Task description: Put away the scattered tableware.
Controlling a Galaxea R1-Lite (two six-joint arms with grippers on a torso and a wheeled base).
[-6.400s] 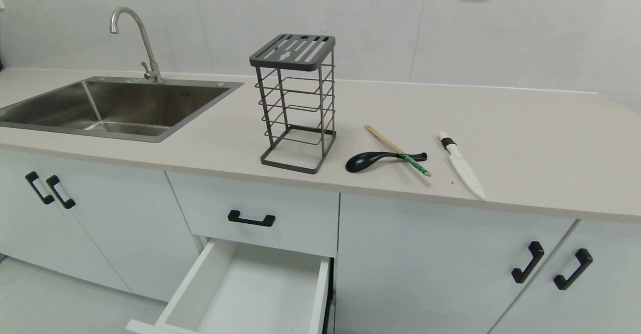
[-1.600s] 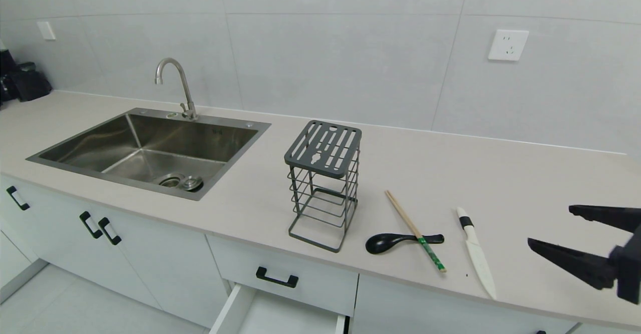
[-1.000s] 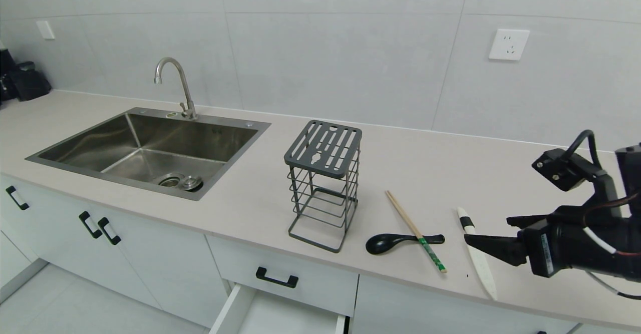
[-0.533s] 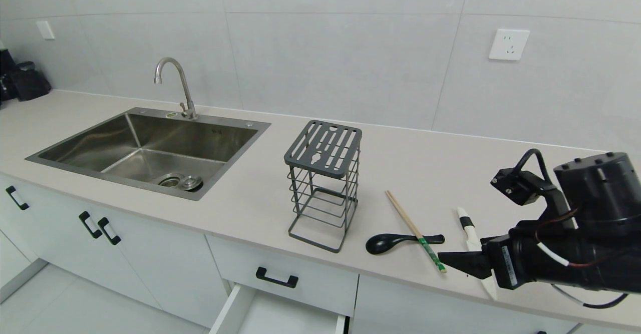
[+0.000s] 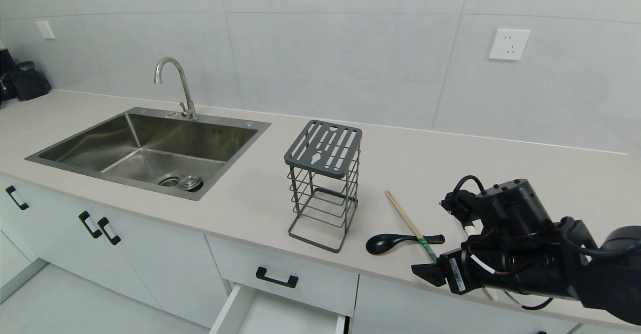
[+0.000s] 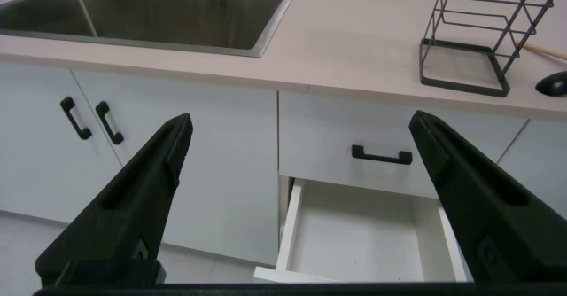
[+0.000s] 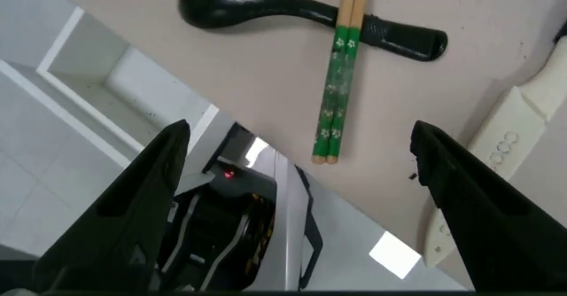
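Chopsticks, crossed over the black spoon near the counter edge, could have rolled off if the right gripper, fingers spread wide, came down off-centre.

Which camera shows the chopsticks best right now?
Right wrist view: the chopsticks lie close below, crossing the spoon handle, green ends clear. Head view shows them small, near end hidden by the right arm. Left wrist view catches just a tip.

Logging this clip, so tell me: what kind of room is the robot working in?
Most likely a home kitchen: a steel sink with a faucet set into a countertop over white cabinets, with a spoon and chopsticks lying out.
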